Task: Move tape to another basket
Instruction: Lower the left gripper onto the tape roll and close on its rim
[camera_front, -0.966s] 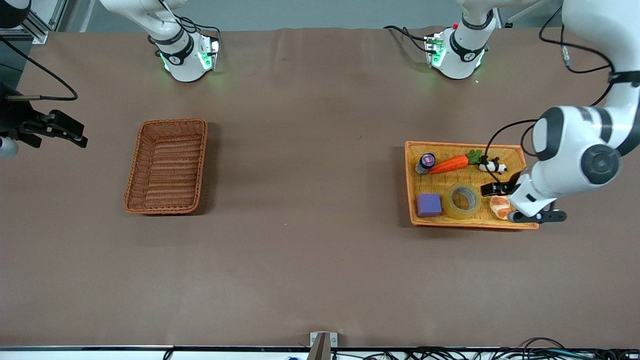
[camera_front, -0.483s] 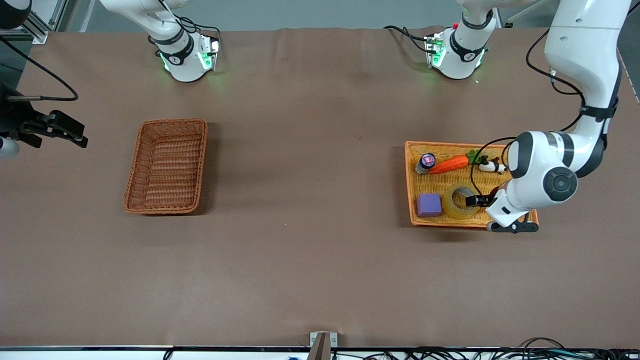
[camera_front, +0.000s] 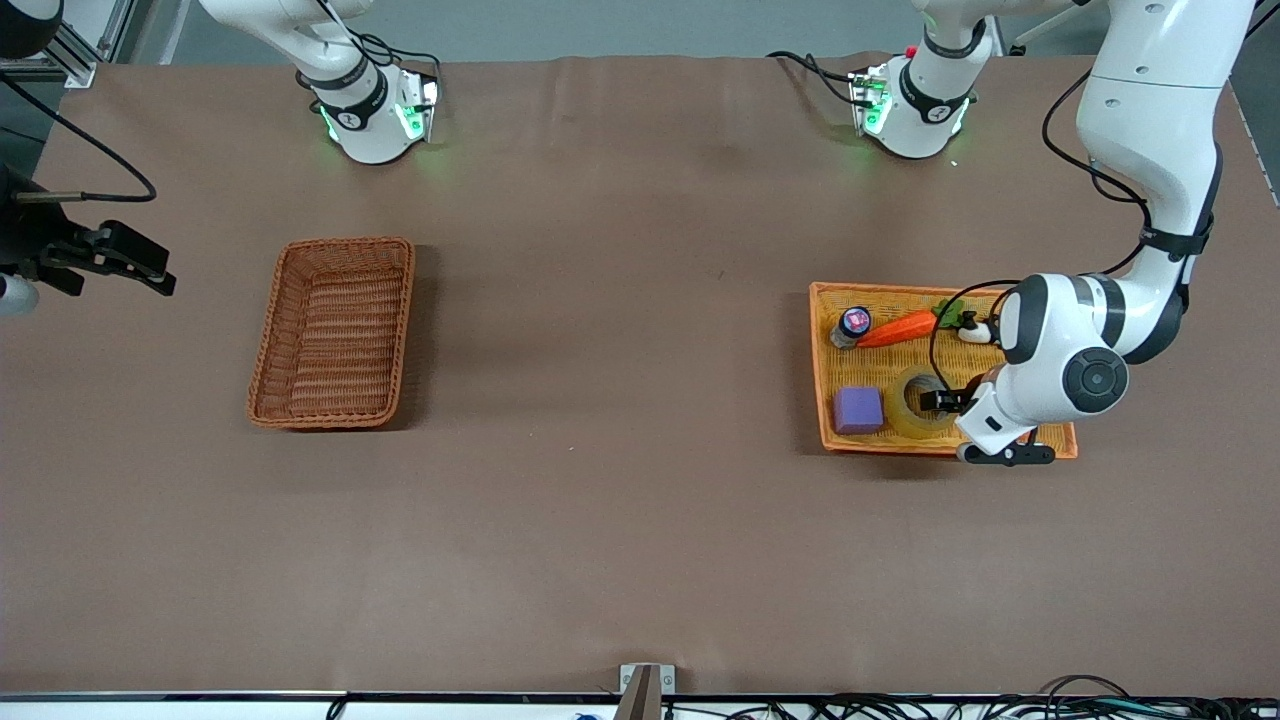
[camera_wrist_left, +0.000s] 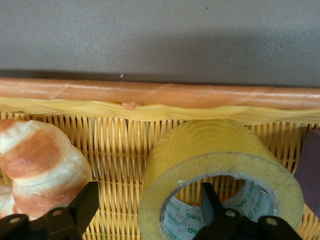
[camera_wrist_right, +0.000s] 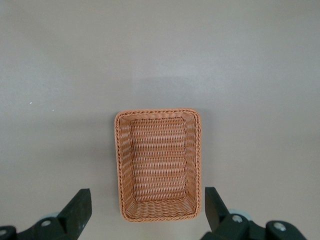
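Note:
The tape (camera_front: 902, 408), a yellowish ring with a grey core, lies flat in the yellow-orange tray (camera_front: 816, 370) at the left arm's end of the table. My left gripper (camera_front: 950, 402) is low over it and open. In the left wrist view one finger (camera_wrist_left: 209, 200) is inside the tape's (camera_wrist_left: 210, 150) hole and the other finger (camera_wrist_left: 85, 202) is outside the ring, beside a croissant; the left gripper (camera_wrist_left: 149, 200) straddles the ring's wall. The dark reddish-brown basket (camera_front: 335, 330) stands empty toward the right arm's end. My right gripper (camera_front: 100, 260) waits open and high; its wrist view (camera_wrist_right: 147, 202) looks down on the basket (camera_wrist_right: 158, 170).
The tray also holds a purple cube (camera_front: 858, 410) beside the tape, a toy carrot (camera_front: 897, 328), a small bottle (camera_front: 852, 325), a panda toy (camera_front: 968, 325) and a croissant (camera_wrist_left: 40, 165). The tray's orange rim (camera_wrist_left: 160, 92) runs close to the tape.
My left arm has moved from over the croissant toward the tape and lowered, so its gripper now straddles the tape's wall. The right arm has not moved.

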